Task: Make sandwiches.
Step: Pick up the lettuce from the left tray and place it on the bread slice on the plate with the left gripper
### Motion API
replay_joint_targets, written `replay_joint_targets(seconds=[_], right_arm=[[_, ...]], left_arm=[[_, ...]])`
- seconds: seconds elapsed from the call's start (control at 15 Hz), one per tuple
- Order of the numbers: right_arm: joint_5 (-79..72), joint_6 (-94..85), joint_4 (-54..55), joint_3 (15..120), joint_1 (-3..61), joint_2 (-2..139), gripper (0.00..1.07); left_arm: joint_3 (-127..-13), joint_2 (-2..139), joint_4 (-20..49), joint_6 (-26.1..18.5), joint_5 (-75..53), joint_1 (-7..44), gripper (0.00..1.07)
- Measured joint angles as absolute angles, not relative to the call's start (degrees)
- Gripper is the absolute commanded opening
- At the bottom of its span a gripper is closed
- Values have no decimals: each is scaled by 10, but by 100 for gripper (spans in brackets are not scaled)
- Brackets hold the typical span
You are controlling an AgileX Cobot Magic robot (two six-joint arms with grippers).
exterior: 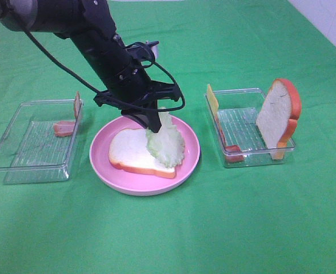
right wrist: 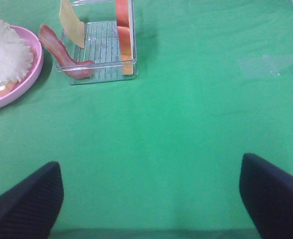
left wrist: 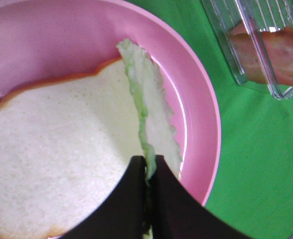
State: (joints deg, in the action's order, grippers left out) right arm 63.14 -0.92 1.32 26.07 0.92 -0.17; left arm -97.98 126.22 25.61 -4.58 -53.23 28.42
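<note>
A white bread slice [exterior: 135, 153] with orange-brown crust lies on the round pink plate [exterior: 108, 171]. My left gripper [exterior: 154, 127] is shut on the pale green lettuce leaf [exterior: 166, 142] and holds it on edge over the slice's right side; the left wrist view shows the leaf [left wrist: 147, 104] pinched between the black fingers [left wrist: 131, 199]. The second bread slice [exterior: 279, 114] stands upright in the right clear tray [exterior: 254, 157], with a yellow cheese slice [exterior: 212, 101] and a pink-red meat strip [exterior: 232, 151]. My right gripper [right wrist: 146, 194] is open over bare green cloth, out of the exterior view.
A left clear tray [exterior: 19, 165] holds another meat strip [exterior: 64, 128]. Green cloth covers the table. The left arm [exterior: 94, 34] reaches in from the upper left. The right wrist view shows the plate [right wrist: 22, 79] and the right tray [right wrist: 99, 74] far off.
</note>
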Motion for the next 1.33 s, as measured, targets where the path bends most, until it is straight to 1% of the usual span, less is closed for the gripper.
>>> replay_joint_targets(seconds=[0.13,0.2,0.27,0.6,0.67,0.93,1.0,1.07,1.13,1.2,1.27,1.33], right_arm=[[631,-9,13,261,9,-2,92],[631,-9,13,261,9,-2,92],[631,-9,13,261,9,-2,92],[631,-9,13,261,9,-2,92],[631,-9,13,261,9,-2,92],[631,-9,13,261,9,-2,92],[631,-9,13,261,9,-2,92],[631,-9,13,261,9,-2,92],[631,-9,13,261,9,-2,92],[631,-9,13,261,9,-2,92],[631,-9,13,261,9,-2,92],[631,-9,13,261,9,-2,92]], left_arm=[[-980,1262,244,-35,-532,284,0],[-980,1262,216,-12,-535,284,0],[-980,1262,202,0,-535,284,0],[-980,1262,187,21,-536,284,0],[-980,1262,184,30,-536,284,1],[-980,1262,176,37,-541,284,15],[-980,1262,174,37,-548,284,23],[-980,1262,171,39,-551,284,34],[-984,1262,163,60,-568,284,77],[-988,1262,159,64,-576,284,87],[-1000,1262,147,68,-603,284,102],[-1019,1262,130,70,-635,284,102]])
